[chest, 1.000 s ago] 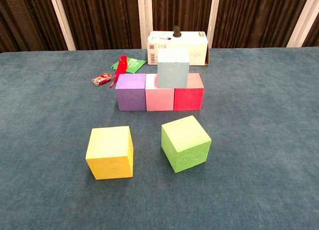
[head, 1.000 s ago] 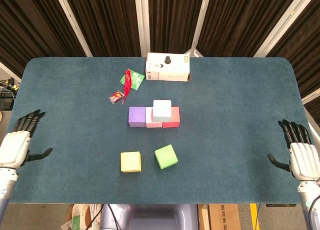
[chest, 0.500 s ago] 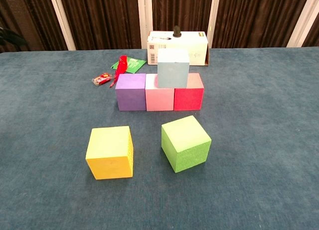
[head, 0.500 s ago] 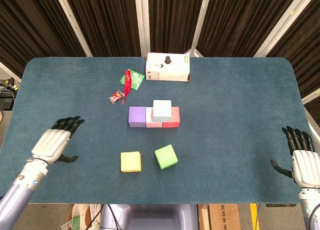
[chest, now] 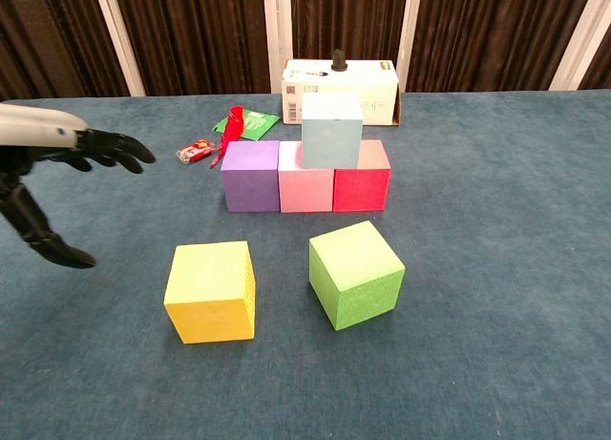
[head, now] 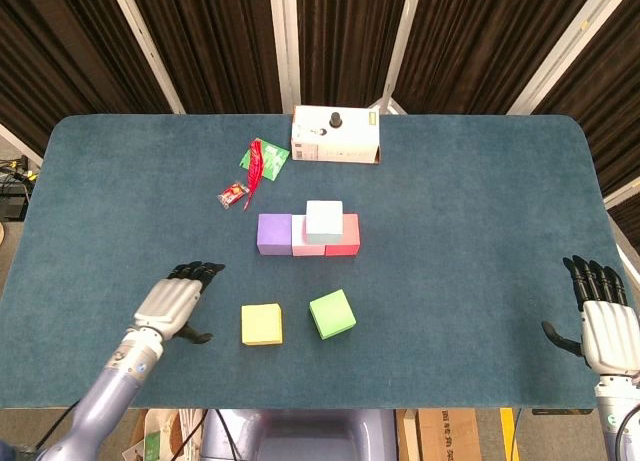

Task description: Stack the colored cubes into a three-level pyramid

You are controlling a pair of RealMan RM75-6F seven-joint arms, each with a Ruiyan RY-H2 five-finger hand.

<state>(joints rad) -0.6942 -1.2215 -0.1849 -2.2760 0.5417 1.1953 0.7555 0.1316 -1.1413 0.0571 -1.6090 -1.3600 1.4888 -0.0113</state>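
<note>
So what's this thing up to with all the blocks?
It is building a pyramid of cubes. A purple cube, a pink cube and a red cube form the bottom row, with a pale blue cube on top. A yellow cube and a green cube lie loose in front. The left hand, empty with fingers spread, hovers beside the yellow cube. The right hand waits open at the table's edge.

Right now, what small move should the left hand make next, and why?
Probably ease the left hand right and close on the yellow cube. The hand is open just beside it, and the light blue cube sits alone on the second level, with room above the purple cube.
</note>
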